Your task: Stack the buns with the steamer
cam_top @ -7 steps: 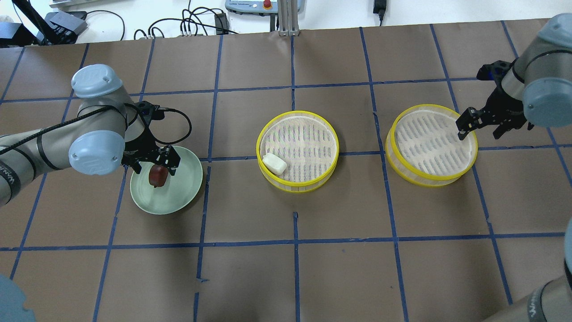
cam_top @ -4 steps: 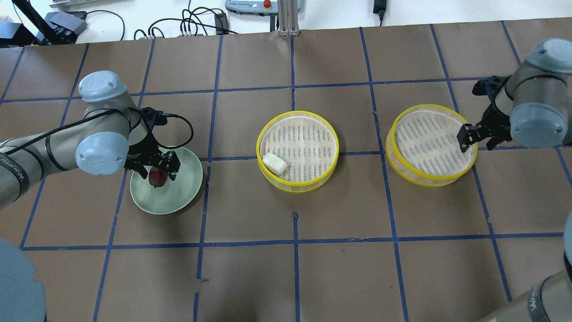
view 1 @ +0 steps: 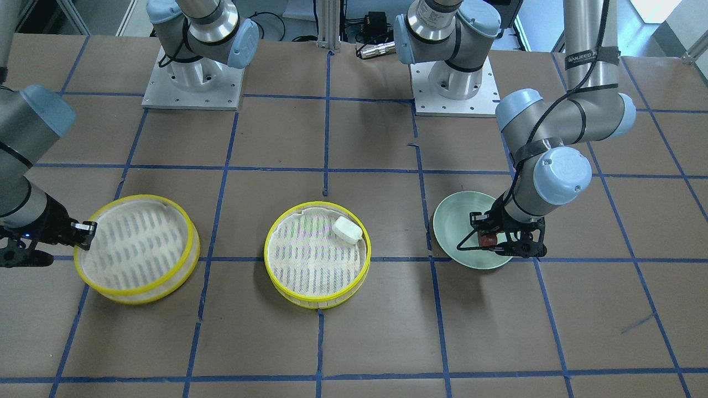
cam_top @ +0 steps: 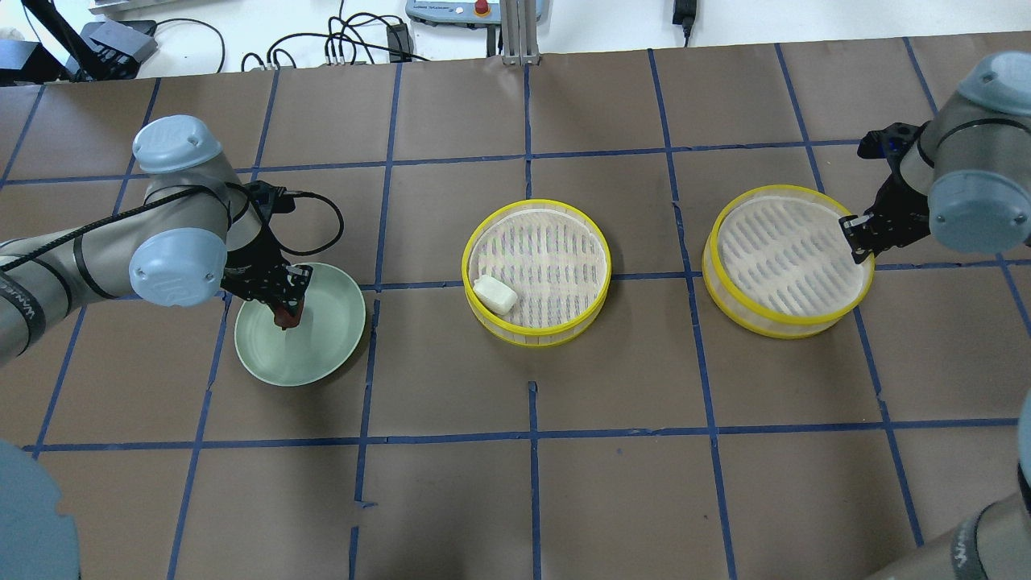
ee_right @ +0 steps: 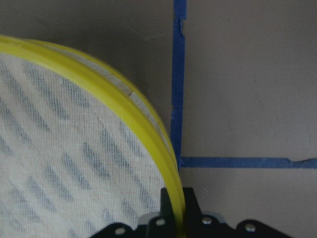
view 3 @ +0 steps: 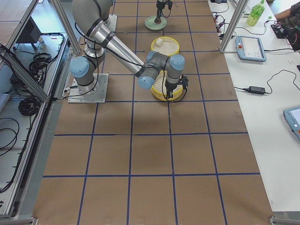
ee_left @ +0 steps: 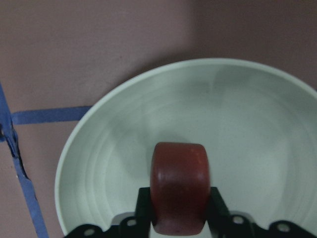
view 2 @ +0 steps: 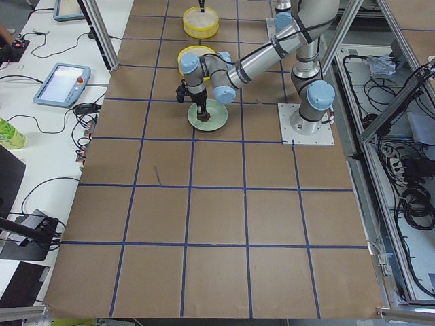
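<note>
The reddish-brown bun (cam_top: pixel 287 312) is clamped between the fingers of my left gripper (cam_top: pixel 283 308) over the pale green plate (cam_top: pixel 322 354). The left wrist view shows the bun (ee_left: pixel 179 191) held upright between the fingers, low over the plate (ee_left: pixel 148 124). The white bun (cam_top: pixel 494 295) lies at the near-left edge inside the middle yellow-rimmed steamer tray (cam_top: pixel 533 202). My right gripper (cam_top: pixel 855 234) is shut on the right rim of the empty right steamer tray (cam_top: pixel 785 331). The right wrist view shows that rim (ee_right: pixel 124 104) pinched between the fingers.
The table is brown paper with a blue tape grid. Cables, a black box and a control pendant (cam_top: pixel 475 10) lie beyond the far edge. The arm bases (view 1: pixel 453 83) stand at the robot's side of the table.
My left gripper has shut on the reddish-brown bun. My right gripper has come down onto the right tray's rim and shut on it, and that tray has shifted slightly to the right.
</note>
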`<state>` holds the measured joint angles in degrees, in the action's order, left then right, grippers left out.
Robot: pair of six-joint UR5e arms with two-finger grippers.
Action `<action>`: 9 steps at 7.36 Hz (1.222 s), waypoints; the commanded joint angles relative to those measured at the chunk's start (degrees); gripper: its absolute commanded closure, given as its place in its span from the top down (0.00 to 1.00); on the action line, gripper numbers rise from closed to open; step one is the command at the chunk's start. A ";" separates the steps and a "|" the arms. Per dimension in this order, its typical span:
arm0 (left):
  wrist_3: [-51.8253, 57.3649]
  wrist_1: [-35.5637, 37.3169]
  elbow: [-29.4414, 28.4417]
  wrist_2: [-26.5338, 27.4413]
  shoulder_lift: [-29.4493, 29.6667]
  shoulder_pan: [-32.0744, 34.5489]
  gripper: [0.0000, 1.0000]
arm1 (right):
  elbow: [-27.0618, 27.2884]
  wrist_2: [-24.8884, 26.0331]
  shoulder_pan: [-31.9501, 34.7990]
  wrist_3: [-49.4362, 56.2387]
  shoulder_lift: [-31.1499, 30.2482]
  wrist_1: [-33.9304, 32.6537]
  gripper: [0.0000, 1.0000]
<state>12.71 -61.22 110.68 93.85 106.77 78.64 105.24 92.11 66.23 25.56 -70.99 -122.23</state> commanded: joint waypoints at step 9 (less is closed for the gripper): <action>-19.21 -16.15 -17.51 -21.41 -5.53 20.14 0.29 | -5.13 -6.07 32.19 -42.85 -2.94 5.16 0.03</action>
<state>-5.99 -80.38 92.53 76.21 99.75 97.14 100.26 85.53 95.35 -12.67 -75.62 -116.45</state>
